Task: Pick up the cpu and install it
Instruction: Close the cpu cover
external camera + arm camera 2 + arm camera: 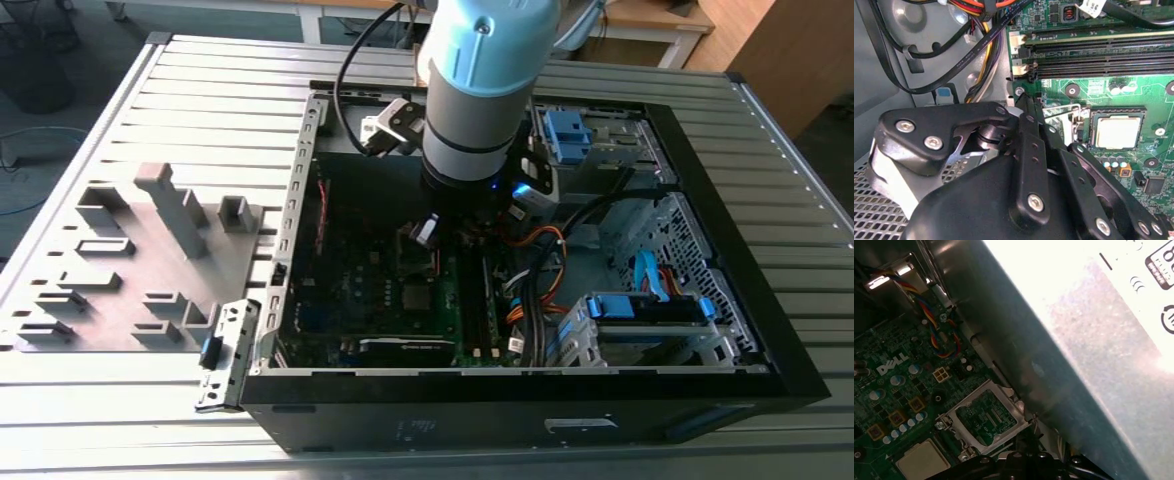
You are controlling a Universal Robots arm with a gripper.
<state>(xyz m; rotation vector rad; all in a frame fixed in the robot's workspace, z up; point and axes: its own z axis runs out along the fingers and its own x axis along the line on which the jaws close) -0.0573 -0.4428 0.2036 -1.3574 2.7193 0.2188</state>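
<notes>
Cables (961,55) crossed the upper left of the second wrist view, and memory slots (1094,52) ran along its top. We saw the cpu (1117,132), a pale silvery square, seated in its socket on the green motherboard (1094,95) at centre right. The gripper (1026,100) stood shut, pointing nearly straight down. The black case (747,390) lay on a slatted metal table (214,90).

Arm (478,90): silver tube, pale blue cap; end effector (1024,150): black linkages, silver screws.

Arm (481,90) upright, claw (1026,107) low, fingers seemingly closed together.
</notes>
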